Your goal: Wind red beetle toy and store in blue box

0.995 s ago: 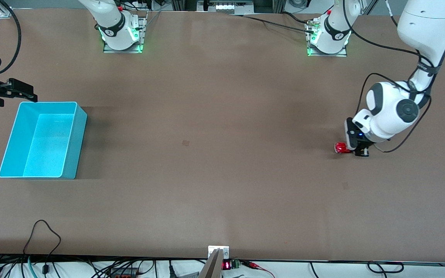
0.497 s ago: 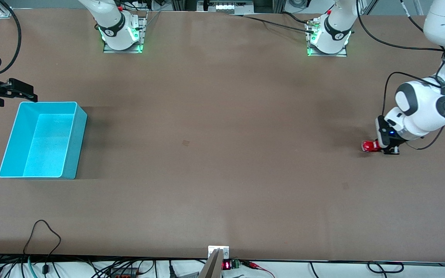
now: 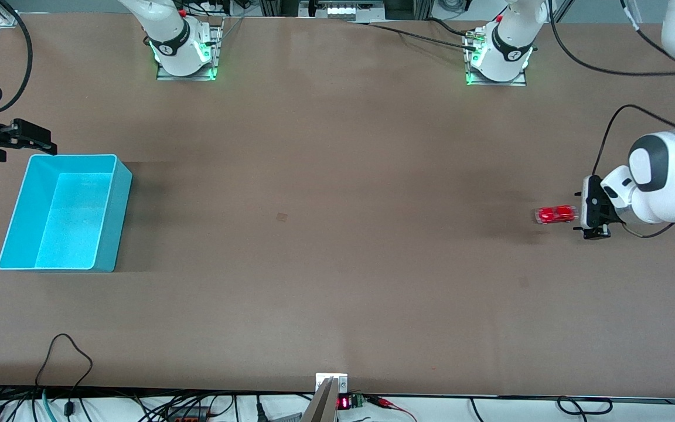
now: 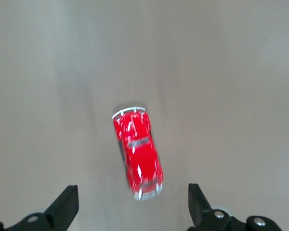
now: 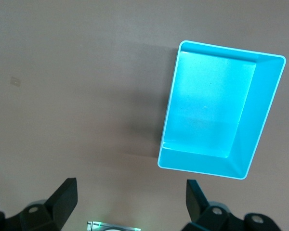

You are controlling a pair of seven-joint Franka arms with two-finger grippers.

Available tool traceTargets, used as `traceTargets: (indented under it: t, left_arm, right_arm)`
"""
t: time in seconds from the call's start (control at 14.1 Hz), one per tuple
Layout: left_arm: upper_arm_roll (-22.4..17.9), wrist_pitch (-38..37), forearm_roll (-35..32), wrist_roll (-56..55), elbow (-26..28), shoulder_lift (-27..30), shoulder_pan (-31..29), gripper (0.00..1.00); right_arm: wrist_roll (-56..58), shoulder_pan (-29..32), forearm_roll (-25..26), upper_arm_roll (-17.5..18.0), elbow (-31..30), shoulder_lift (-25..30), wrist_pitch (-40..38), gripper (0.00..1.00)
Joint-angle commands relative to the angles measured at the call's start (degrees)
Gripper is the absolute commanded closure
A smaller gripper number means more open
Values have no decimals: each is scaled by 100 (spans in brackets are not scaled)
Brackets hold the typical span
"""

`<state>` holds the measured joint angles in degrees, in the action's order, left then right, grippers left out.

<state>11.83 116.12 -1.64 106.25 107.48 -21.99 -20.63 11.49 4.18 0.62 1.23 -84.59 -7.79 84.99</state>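
The red beetle toy (image 3: 555,214) stands on the table near the left arm's end, free and blurred. In the left wrist view the toy (image 4: 137,153) lies just ahead of the gap between my open fingers (image 4: 65,206), touching neither. My left gripper (image 3: 593,220) is open and empty, low over the table beside the toy; it also shows in the left wrist view (image 4: 132,211). The blue box (image 3: 62,212) stands open and empty at the right arm's end; it also shows in the right wrist view (image 5: 220,109). My right gripper (image 3: 36,139) waits open and empty over the table beside the box (image 5: 130,207).
The two arm bases (image 3: 184,53) (image 3: 497,58) stand along the table edge farthest from the front camera. Loose cables (image 3: 65,351) lie at the table's near edge. A green-lit base plate (image 5: 113,226) shows in the right wrist view.
My left gripper drew the red toy along the table toward the left arm's end, then opened and let it go. The toy now stands apart from the fingers. The right arm has not moved.
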Motion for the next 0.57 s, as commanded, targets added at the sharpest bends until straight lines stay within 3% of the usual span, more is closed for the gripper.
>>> traceTargets:
  t: [0.0, 0.21, 0.5]
  left_arm:
    - [197, -685, -74, -34, 80, 729, 382, 0]
    - [197, -723, 329, -436, 72, 1099, 1068, 0]
    - [205, -189, 454, -2079, 80, 1100, 1517, 0]
  right_arm:
    - [-50, -14, 8, 9, -22, 50, -53, 0]
    - [-59, 3, -18, 9, -22, 6, -53, 0]
    - [-59, 3, -53, 9, -22, -3, -18, 0]
